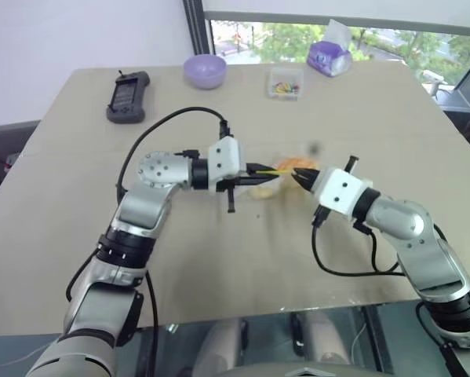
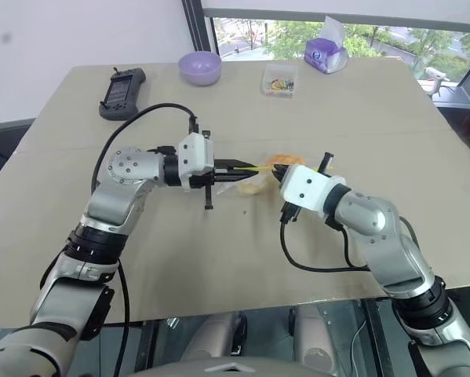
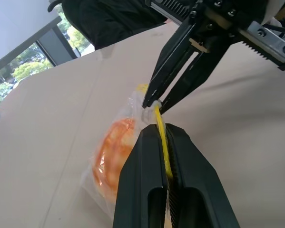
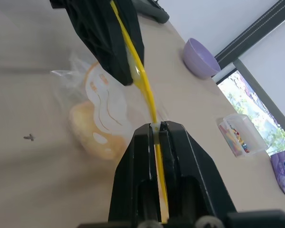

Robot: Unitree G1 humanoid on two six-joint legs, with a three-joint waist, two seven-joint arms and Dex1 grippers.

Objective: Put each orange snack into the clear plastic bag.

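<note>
Two grippers (image 1: 262, 174) (image 1: 299, 177) pinching bag (image 3: 114, 161) — snack (image 4: 97, 128) inside

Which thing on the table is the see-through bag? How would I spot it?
Look at the middle of the tan table, where the two black pincers meet. The clear plastic bag hangs between the left pincer and right pincer, both shut on its mouth. Unlike everything else, it is crinkly, has a yellow strip, and holds orange snacks.
</note>
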